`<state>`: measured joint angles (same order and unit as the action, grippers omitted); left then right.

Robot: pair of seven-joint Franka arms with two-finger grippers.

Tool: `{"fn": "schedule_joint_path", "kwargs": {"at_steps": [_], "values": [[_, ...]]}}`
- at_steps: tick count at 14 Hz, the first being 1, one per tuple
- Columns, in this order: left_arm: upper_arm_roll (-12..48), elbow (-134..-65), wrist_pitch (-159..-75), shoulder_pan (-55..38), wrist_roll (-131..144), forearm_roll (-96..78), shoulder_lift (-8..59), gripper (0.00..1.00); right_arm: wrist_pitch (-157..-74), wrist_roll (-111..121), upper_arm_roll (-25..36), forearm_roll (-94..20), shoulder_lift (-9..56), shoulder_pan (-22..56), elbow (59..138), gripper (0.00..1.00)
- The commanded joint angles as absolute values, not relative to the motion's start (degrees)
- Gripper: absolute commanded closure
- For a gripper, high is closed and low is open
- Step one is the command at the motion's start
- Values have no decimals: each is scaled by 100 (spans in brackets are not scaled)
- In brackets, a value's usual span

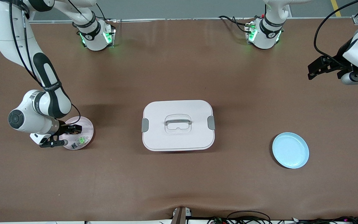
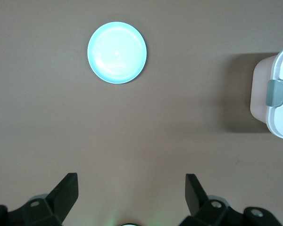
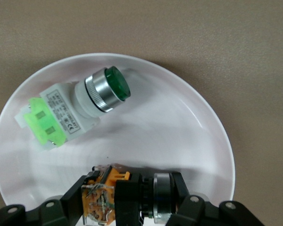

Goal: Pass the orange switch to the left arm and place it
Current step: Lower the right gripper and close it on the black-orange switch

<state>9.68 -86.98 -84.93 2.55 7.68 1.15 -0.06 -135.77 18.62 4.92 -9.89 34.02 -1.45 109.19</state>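
The orange switch (image 3: 114, 197), black with an orange body and a silver ring, lies low over the pink plate (image 1: 88, 123), seen as white in the right wrist view (image 3: 188, 122). My right gripper (image 1: 72, 128) (image 3: 127, 194) is shut on it, one finger at each end. The arm hides the switch in the front view. The white box (image 1: 178, 124) with grey latches stands mid-table; its end shows in the left wrist view (image 2: 279, 94). My left gripper (image 1: 310, 72) (image 2: 132, 183) is open and empty, up in the air over bare table at the left arm's end.
A green-and-white push-button part (image 3: 78, 110) (image 1: 81, 142) lies on the same pink plate beside the orange switch. An empty blue plate (image 1: 290, 150) (image 2: 117, 52) sits toward the left arm's end, nearer the front camera than the box. Brown mat covers the table.
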Motion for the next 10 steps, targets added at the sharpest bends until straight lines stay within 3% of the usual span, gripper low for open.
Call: {"fn": "schedule_joint_path", "kwargs": {"at_steps": [1, 10], "values": [[888, -8605, -8429, 343, 774, 132, -53, 0, -13588, 1969, 475, -1072, 3393, -219, 10942, 100], [853, -8525, -8166, 343, 817, 141, -70, 0, -11806, 813, 466, -1907, 3138, -150, 10161, 100]]}}
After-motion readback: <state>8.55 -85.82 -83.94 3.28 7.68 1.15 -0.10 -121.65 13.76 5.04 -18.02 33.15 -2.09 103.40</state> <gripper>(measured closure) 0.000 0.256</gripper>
